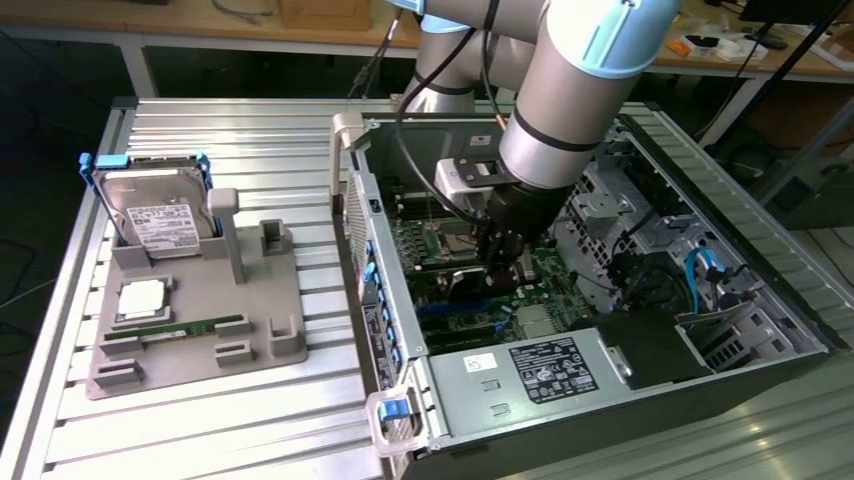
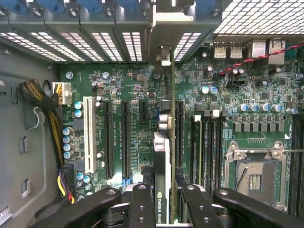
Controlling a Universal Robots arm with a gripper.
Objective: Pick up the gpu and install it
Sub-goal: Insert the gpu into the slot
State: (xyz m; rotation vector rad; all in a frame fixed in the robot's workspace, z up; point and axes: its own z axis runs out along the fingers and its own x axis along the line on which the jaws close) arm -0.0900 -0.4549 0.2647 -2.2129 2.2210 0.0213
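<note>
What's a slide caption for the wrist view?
Robot hand grips the gpu edge-on at the motherboard expansion slots.

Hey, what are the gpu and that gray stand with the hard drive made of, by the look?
The gpu: edge-on, pale smooth strip with black printed face, likely plastic shroud over board; unsure. The gray stand: matte uniform gray, blocky moulded shapes, probably plastic.

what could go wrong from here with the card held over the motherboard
1. The gpu is held edge-on in the gripper above the motherboard. If it comes down beside a long black slot instead of in one, its edge could strike the board.
2. Its metal bracket sits close to the case's rear slot frame and might catch there.
3. A tilted card could hit the memory sockets alongside.
</note>
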